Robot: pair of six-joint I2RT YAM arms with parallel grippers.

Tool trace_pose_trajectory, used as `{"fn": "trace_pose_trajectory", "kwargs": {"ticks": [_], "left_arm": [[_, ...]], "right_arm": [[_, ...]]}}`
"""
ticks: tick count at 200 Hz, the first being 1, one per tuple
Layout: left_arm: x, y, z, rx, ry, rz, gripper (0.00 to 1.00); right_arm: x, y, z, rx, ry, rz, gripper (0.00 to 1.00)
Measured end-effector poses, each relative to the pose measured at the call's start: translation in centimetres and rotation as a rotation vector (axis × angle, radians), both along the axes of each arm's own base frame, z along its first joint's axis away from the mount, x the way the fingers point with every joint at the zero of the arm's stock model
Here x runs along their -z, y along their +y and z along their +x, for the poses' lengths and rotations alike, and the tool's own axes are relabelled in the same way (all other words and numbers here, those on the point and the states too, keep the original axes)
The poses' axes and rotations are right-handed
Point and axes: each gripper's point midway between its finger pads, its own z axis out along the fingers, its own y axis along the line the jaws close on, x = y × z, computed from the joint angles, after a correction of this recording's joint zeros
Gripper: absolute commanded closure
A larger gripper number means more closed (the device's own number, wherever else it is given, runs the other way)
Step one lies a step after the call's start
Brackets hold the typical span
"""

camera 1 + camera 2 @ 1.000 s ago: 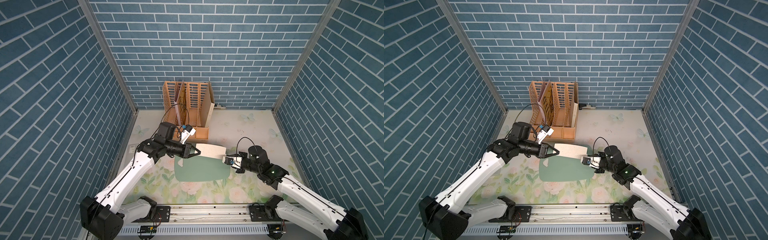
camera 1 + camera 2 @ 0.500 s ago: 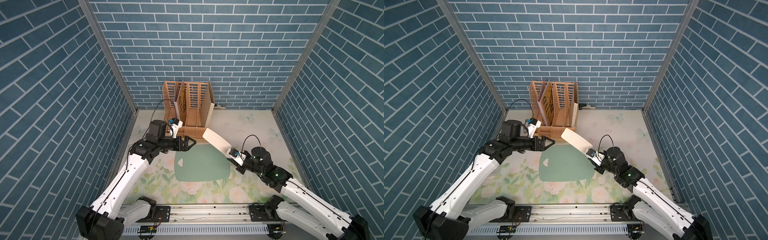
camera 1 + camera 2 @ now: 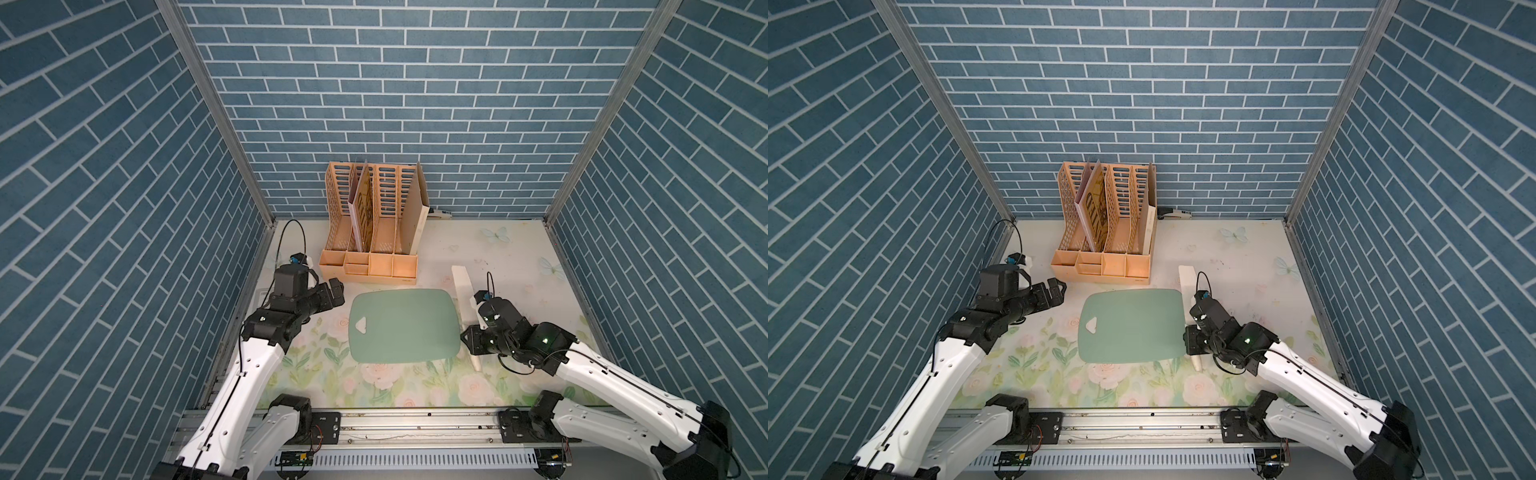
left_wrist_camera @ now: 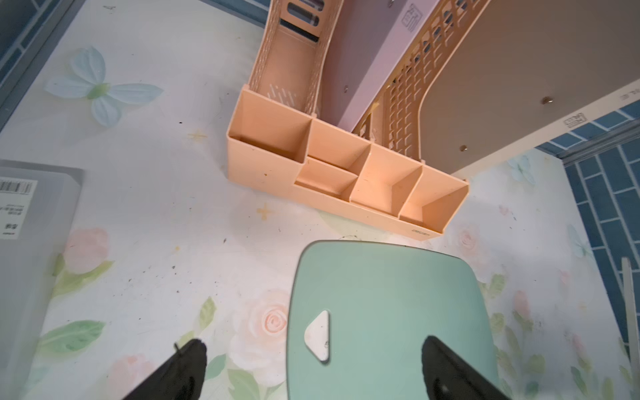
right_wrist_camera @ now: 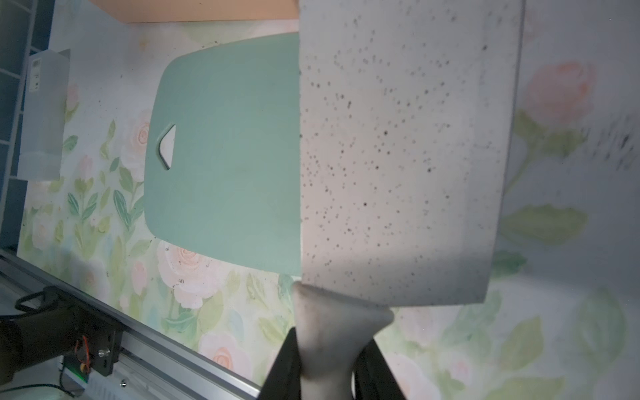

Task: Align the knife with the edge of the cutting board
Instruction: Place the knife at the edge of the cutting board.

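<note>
The pale green cutting board (image 3: 405,326) (image 3: 1131,326) lies flat mid-table, its triangular hole toward the left arm. The knife (image 3: 461,286) (image 3: 1187,282) runs along the board's right short edge with its whitish speckled blade (image 5: 398,156) turned on edge and pointing at the back wall. My right gripper (image 3: 471,338) (image 3: 1192,343) (image 5: 329,346) is shut on the knife's cream handle. Whether the knife touches the table I cannot tell. My left gripper (image 3: 334,291) (image 3: 1057,289) (image 4: 313,346) hangs open and empty left of the board (image 4: 388,304); the knife (image 4: 628,294) shows there as a thin strip.
A peach file organizer (image 3: 374,232) (image 4: 346,166) stands just behind the board. A grey flat box with a barcode label (image 4: 31,214) (image 5: 45,114) lies by the left wall. The metal rail (image 3: 374,428) runs along the front edge.
My left gripper opened, let go of the blade and drew back to the left. The right gripper swung the knife from the board's far edge round to its right short edge.
</note>
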Motion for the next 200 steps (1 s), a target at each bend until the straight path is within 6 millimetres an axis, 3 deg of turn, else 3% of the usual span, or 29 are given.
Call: {"fn": "trace_pose_trajectory", "kwargs": {"ticks": [61, 97, 137, 200], "left_arm": [[-0.2, 0.3, -0.5, -0.001, -0.041, 0.014, 0.00], [-0.6, 0.6, -0.8, -0.012, -0.069, 0.015, 0.01], [-1.9, 0.7, -1.2, -0.016, -0.120, 0.005, 0.00], [-3.3, 1.3, -1.7, -0.049, -0.182, 0.002, 0.00]], "right_arm": [[7.2, 2.3, -4.2, 0.056, 0.193, -0.204, 1.00], [8.0, 3.2, -4.3, 0.094, 0.171, -0.208, 1.00], [9.7, 2.8, -4.2, 0.137, 0.185, -0.287, 1.00], [8.9, 3.5, -3.4, 0.172, 0.138, -0.269, 1.00]]}}
